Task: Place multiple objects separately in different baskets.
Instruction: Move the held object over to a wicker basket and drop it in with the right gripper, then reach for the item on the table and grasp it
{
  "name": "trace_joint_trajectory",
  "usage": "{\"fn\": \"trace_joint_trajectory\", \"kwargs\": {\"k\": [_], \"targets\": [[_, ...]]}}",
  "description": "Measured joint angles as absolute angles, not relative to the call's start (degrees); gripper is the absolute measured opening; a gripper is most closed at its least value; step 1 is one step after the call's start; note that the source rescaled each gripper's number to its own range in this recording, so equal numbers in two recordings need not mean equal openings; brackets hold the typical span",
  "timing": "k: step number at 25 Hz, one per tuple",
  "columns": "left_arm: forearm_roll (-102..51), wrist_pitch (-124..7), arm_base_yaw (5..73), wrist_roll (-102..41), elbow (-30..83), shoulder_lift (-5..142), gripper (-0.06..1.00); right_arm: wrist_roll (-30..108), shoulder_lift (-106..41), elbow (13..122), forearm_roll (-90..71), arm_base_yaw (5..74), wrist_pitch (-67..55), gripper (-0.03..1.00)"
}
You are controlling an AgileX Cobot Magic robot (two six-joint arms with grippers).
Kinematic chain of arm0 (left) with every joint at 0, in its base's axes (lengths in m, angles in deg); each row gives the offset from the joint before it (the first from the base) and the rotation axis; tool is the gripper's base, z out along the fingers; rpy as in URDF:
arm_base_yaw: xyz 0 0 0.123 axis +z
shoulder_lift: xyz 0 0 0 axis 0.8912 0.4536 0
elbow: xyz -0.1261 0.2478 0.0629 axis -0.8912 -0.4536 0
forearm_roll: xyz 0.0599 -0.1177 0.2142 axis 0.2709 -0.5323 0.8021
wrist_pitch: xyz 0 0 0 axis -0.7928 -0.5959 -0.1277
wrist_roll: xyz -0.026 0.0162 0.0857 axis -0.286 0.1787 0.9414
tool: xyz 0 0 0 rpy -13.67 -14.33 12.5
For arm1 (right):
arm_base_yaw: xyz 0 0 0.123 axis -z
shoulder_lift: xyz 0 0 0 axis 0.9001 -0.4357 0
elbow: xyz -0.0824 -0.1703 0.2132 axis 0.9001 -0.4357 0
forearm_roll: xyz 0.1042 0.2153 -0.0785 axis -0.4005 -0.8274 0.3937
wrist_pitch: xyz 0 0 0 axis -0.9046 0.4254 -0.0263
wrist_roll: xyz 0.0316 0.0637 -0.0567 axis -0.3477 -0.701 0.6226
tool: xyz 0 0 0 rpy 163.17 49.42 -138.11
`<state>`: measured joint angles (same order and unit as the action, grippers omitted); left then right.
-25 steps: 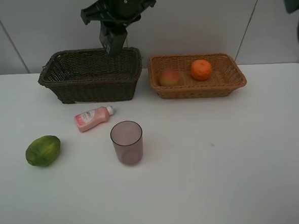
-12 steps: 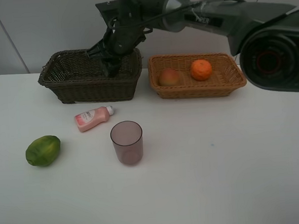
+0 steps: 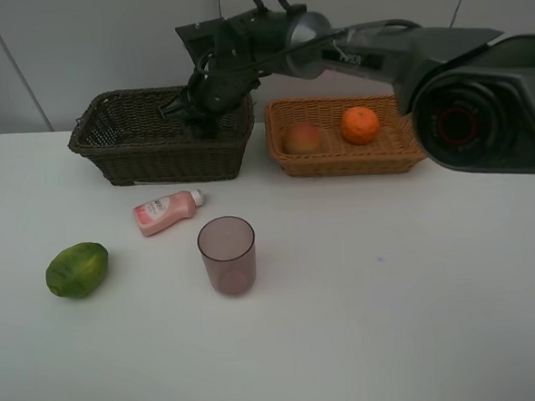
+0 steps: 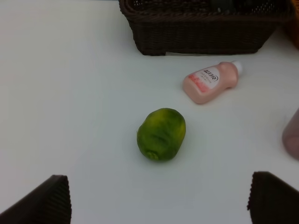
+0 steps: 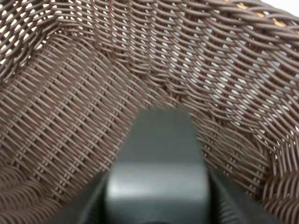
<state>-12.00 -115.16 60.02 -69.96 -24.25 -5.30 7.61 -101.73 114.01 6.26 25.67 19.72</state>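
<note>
Lab test bench: plain white table, grey panelled wall.

A: what's the bg looking like?
B: white table is filling most of the high cam view, w/ its back-left corner showing at the frame edge. Top is looking matte & plain, and one small dark speck is sitting right of ctr.
A: behind it?
B: pale grey wall is standing right at the table's back edge. Thin dark seams are splitting it into panels: one slanting on the left, one running vertical nr ctr, one slanting on the right.
A: light?
B: soft, even light is falling from above. Shadows on the tabletop are coming out faint & short.
</note>
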Motion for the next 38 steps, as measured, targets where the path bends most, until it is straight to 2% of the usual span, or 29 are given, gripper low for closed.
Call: {"fn": "trace_joint_trajectory", "kwargs": {"k": [3,5,11,16,20,23,30,35,38], "targets": [[-12.00,-115.16,60.02,-69.96,-24.25,-5.30,0.98,7.61,-101.46,114.01,6.26,25.67,19.79,0.49],[-12.00,-115.16,60.02,-69.96,-24.25,-5.30,0.98,7.61,-101.34,114.01,6.26,25.67,20.39,0.63],[-12.00,-115.16,60.02,-69.96,-24.25,-5.30,0.98,7.61,-98.24,114.01,4.45,25.74,28.05,0.72],[-12.00,-115.16,60.02,-69.96,-24.25,-5.30,0.98,8.39,-93.46,113.89,1.88,27.41,36.50,0.89],[-12.00,-115.16,60.02,-69.96,-24.25,-5.30,0.98,8.45,-88.09,107.40,1.66,30.72,41.00,0.93],[-12.00,-115.16,60.02,-69.96,-24.25,-5.30,0.98,8.45,-80.81,96.23,0.95,34.37,41.41,0.94],[-12.00,-115.16,60.02,-69.96,-24.25,-5.30,0.98,8.45,-59.98,68.12,-0.76,48.05,38.32,0.94],[-12.00,-115.16,60.02,-69.96,-24.25,-5.30,0.98,8.45,-43.88,52.88,-0.17,58.62,38.26,0.94],[-12.00,-115.16,60.02,-69.96,-24.25,-5.30,0.98,8.45,-32.63,46.14,0.13,61.08,38.39,0.94]]}}
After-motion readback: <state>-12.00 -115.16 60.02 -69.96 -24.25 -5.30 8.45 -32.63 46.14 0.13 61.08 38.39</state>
